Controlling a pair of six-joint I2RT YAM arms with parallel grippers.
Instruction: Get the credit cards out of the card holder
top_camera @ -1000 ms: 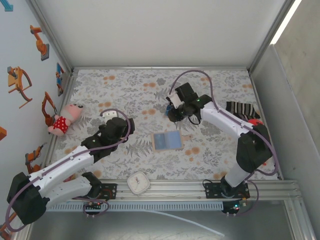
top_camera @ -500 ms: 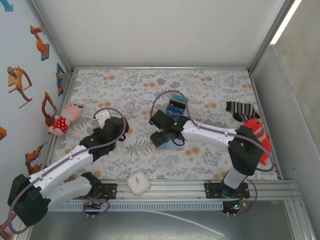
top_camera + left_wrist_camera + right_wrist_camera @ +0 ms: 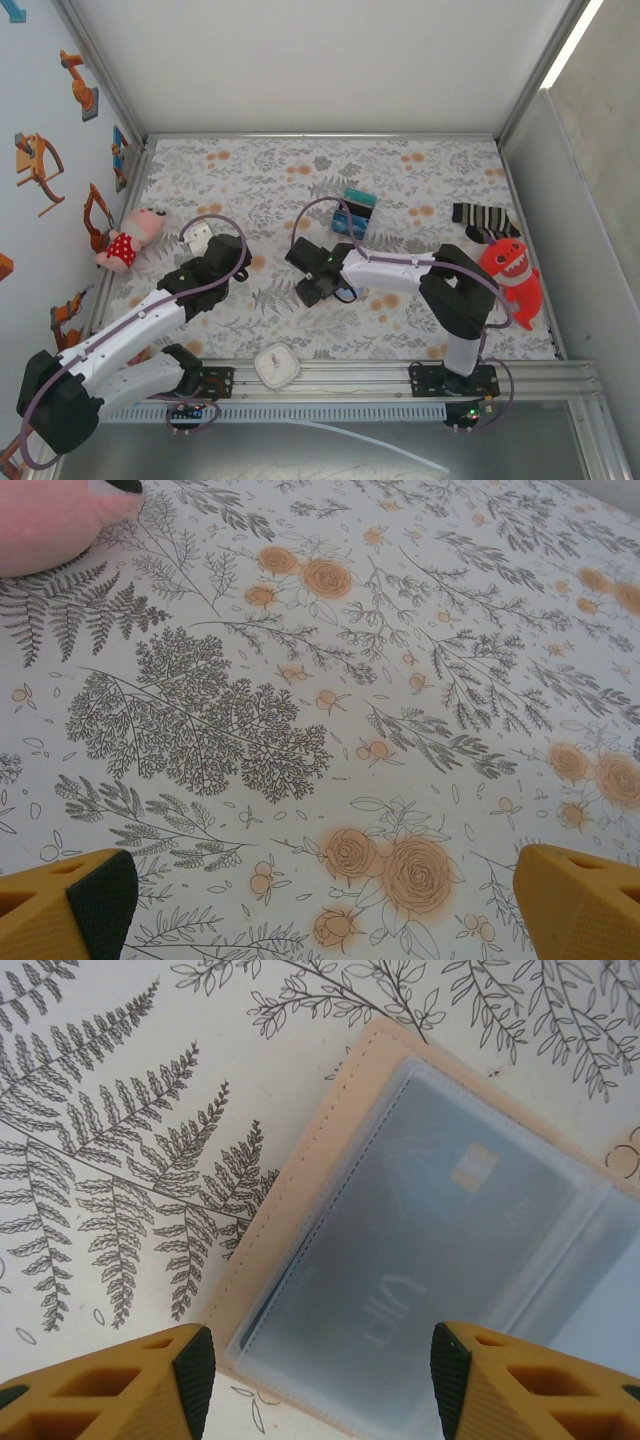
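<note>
The card holder (image 3: pixel 292 1200) lies open and flat on the floral cloth, tan at its rim, with a clear sleeve over a blue-grey credit card (image 3: pixel 420 1250). My right gripper (image 3: pixel 320 1380) hangs open just above the holder's near end, one fingertip on each side of it and nothing between them. In the top view the right gripper (image 3: pixel 318 288) covers most of the holder. My left gripper (image 3: pixel 325 910) is open over bare cloth, and in the top view the left gripper (image 3: pixel 228 255) sits well to the left of the holder.
A teal, blue and black block (image 3: pixel 354 212) stands behind the holder. A pink plush doll (image 3: pixel 130 238) lies at the left wall, a striped sock (image 3: pixel 478 218) and a red shark toy (image 3: pixel 510 275) at the right, and a white clock (image 3: pixel 277 364) at the front rail.
My right arm swung from the block at the back down and left onto the card holder, uncovering the block and covering the holder. The left arm drew back slightly to the left.
</note>
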